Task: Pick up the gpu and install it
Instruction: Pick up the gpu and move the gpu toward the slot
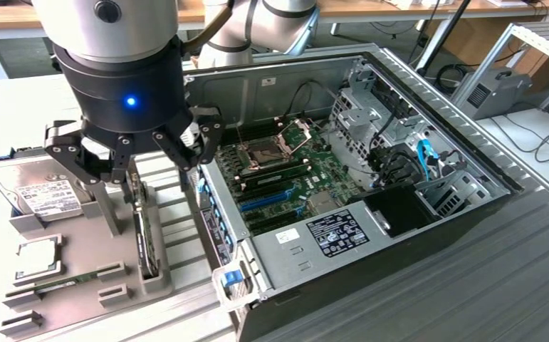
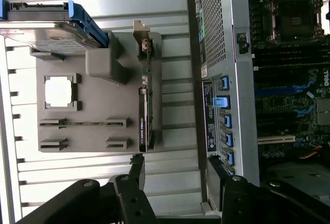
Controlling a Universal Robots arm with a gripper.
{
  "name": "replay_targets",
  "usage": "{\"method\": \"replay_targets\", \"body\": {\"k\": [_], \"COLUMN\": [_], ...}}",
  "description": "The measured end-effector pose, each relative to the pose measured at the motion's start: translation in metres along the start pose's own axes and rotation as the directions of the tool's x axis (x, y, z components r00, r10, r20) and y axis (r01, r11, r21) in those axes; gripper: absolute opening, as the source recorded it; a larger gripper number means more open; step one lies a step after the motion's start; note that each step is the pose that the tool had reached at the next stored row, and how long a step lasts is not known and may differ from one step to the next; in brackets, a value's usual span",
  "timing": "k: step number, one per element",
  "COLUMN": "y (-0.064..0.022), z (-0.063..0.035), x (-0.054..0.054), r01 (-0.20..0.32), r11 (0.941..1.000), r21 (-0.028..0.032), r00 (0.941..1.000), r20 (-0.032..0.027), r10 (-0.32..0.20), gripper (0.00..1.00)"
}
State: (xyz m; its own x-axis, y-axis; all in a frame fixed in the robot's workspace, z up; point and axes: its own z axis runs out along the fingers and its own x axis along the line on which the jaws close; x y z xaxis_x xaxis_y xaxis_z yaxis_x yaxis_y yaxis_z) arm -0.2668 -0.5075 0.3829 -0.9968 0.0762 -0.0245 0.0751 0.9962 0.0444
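Note:
The gpu (image 1: 145, 231) stands on edge in a slot of the grey parts holder (image 1: 80, 246), beside the open computer case (image 1: 402, 128). It is a thin dark card with a metal bracket at one end. My gripper (image 1: 134, 167) hangs just above the card's upper end, open, with nothing between its fingers. In the wrist view the gpu (image 2: 145, 108) lies ahead of my gripper (image 2: 175, 164), and the black fingertips (image 2: 137, 163) are spread wide and clear of it.
A hard drive in a blue frame (image 1: 41, 189) leans at the holder's far end. A square processor chip (image 1: 37, 258) and a narrow memory stick (image 1: 65, 279) sit in other slots. The motherboard's blue expansion slots (image 1: 269, 199) lie inside the case.

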Motion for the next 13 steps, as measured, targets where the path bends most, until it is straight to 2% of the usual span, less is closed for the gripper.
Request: {"method": "replay_targets", "body": {"k": [13], "y": [0.0063], "z": [0.0119], "x": [0.002], "r01": [0.0], "r11": [1.0], "r21": [0.0], "r00": [1.0], "r20": [0.0], "r10": [0.0], "gripper": [0.6]}}
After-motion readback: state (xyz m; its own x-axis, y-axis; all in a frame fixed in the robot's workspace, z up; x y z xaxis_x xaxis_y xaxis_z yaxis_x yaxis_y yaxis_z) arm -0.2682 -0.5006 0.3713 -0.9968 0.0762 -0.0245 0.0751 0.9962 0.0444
